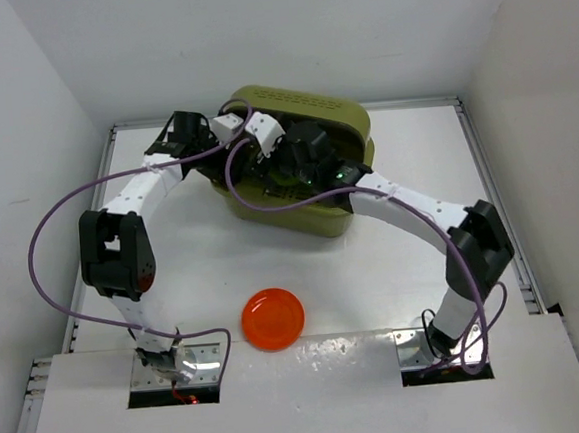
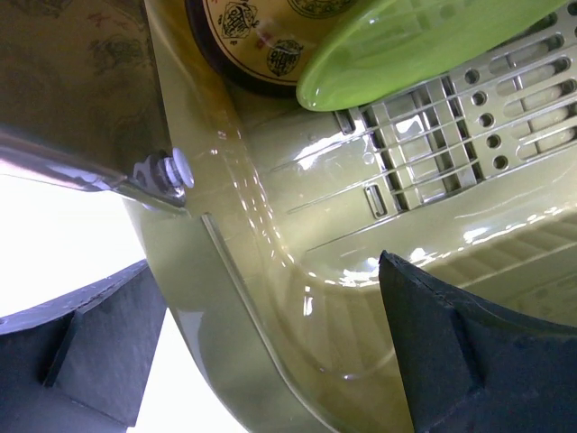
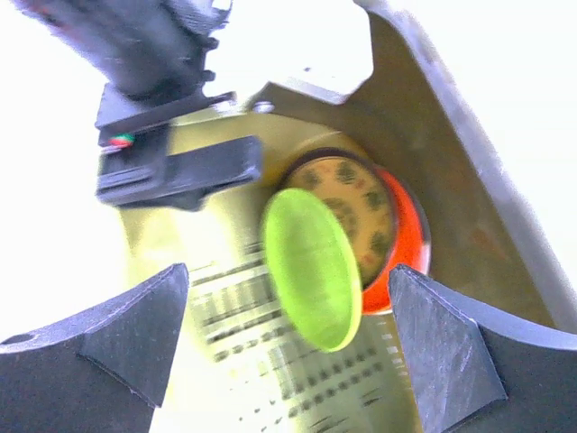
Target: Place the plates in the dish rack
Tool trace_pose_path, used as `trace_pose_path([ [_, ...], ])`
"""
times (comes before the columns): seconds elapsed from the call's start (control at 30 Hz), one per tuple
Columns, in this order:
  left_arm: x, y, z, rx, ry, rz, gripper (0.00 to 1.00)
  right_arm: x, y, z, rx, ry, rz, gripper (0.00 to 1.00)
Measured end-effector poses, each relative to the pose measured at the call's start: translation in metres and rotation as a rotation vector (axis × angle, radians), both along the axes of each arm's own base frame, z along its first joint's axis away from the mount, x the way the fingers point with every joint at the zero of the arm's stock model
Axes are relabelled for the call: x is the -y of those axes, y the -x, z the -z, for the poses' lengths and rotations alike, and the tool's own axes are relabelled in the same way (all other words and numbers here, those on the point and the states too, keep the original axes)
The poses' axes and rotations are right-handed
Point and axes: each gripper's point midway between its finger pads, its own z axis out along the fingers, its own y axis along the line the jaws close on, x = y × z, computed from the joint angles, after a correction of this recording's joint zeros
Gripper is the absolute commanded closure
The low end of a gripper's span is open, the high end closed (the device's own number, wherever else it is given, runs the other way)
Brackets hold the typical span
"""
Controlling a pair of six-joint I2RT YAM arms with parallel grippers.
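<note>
Dish rack (image 1: 305, 218) sits at the far middle of the table (image 1: 403, 258), tall back wall away from the arms. Both arms reach to it from the near edge.

Left tool (image 2: 266, 266): jaws spread, nothing held. One finger is outside the rack's side wall and the other inside, so it straddles the rim at a rounded corner. Can't tell whether either finger touches the wall.

Right tool (image 3: 288, 271): jaws also spread and empty, hanging over the slotted floor right above the standing plates.

Three plates are in. Lime green plate (image 3: 311, 266) is on edge at the front, leaning back on the brown patterned plate (image 3: 352, 212). Racked orange-red plate (image 3: 412, 236) is behind that, against the wall. All three stand tilted, not flat.

One left: loose orange-red plate (image 1: 272, 318), flat on the table, well apart from the rack and close to the near edge, between the two bases.

Key geometry for the next move, my read:
- Loose plate lies back toward the bases from both tools, somewhat nearer the left base than the right.
- It's round, so there's no long axis to align to.
- It lies flat, so the grip has to take the rim, one finger over and one under.
- Left arm looks like the shorter trip, but its tool must lift clear of the rack wall first.
</note>
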Motion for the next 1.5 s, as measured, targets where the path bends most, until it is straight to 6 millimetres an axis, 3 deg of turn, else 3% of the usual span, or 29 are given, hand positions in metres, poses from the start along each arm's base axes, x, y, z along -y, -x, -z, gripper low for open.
trace_pose_path([
  [0.17, -0.001, 0.004, -0.004, 0.000, -0.006, 0.004, 0.00, 0.000, 0.035, -0.010, -0.140, -0.079, -0.086, 0.13],
  [0.27, -0.002, 0.007, -0.009, 0.000, -0.003, 0.001, 0.00, 0.003, 0.063, -0.003, -0.244, -0.112, -0.135, 0.14],
  [0.37, -0.002, 0.007, -0.015, 0.011, 0.004, -0.008, 0.00, 0.010, 0.097, 0.018, -0.363, -0.119, -0.162, 0.16],
  [0.5, -0.004, 0.006, -0.029, 0.052, 0.004, -0.023, 0.00, 0.016, 0.146, 0.060, -0.520, -0.073, -0.182, 0.18],
  [0.67, -0.006, 0.006, -0.066, 0.156, 0.027, -0.041, 0.00, 0.009, 0.197, 0.104, -0.659, 0.012, -0.194, 0.21],
  [0.77, -0.009, 0.014, -0.088, 0.215, 0.034, -0.053, 0.00, 0.005, 0.217, 0.126, -0.729, 0.043, -0.176, 0.21],
  [0.97, -0.021, 0.047, -0.111, 0.271, 0.035, -0.087, 0.00, 0.013, 0.234, 0.180, -0.844, 0.113, -0.055, 0.21],
  [1.23, -0.035, 0.091, -0.094, 0.226, 0.018, -0.131, 0.00, 0.024, 0.256, 0.237, -0.984, 0.183, 0.002, 0.26],
  [1.33, -0.037, 0.103, -0.084, 0.204, 0.020, -0.147, 0.00, 0.026, 0.266, 0.247, -1.029, 0.193, -0.008, 0.34],
  [1.5, -0.040, 0.117, -0.078, 0.185, 0.029, -0.166, 0.00, 0.015, 0.275, 0.250, -1.053, 0.178, -0.052, 0.67],
])
